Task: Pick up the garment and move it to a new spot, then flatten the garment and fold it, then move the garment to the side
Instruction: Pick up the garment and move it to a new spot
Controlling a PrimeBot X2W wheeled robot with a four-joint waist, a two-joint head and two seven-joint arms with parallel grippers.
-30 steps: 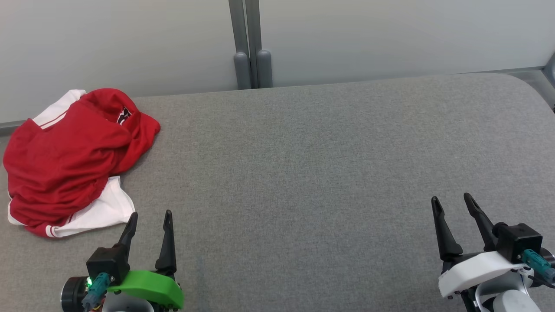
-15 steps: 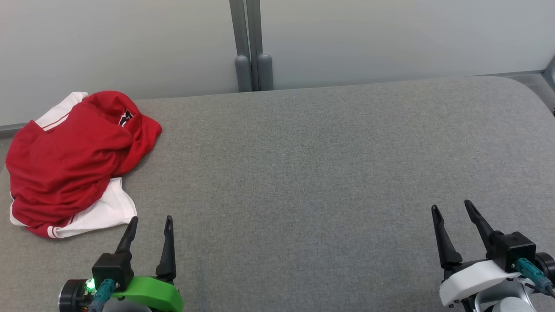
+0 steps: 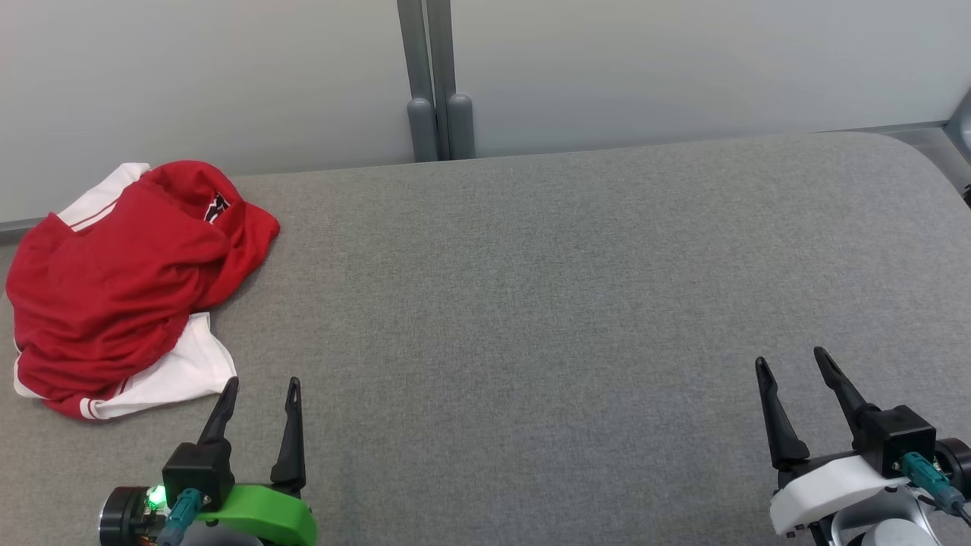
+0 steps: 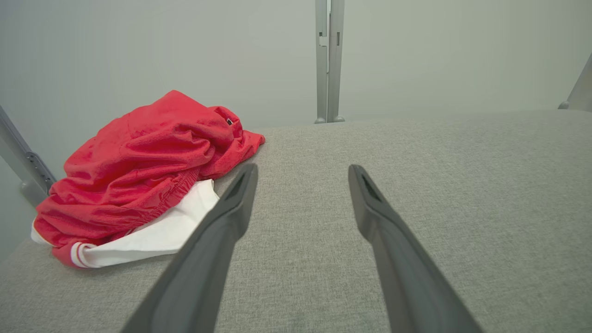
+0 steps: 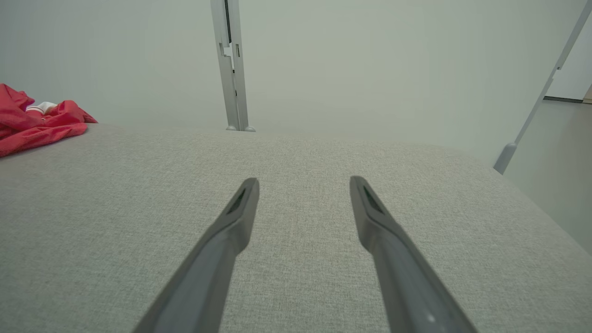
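you see the garment, red with white parts, lying in a crumpled heap at the far left corner of the grey tabletop. its long axis goes diagonally, from the near left edge toward the back wall. a white hem with red stripes points to the near side. your left hand is wide and holds nothing, just beside the white part. your right hand is also wide and empty, well apart at the near right.
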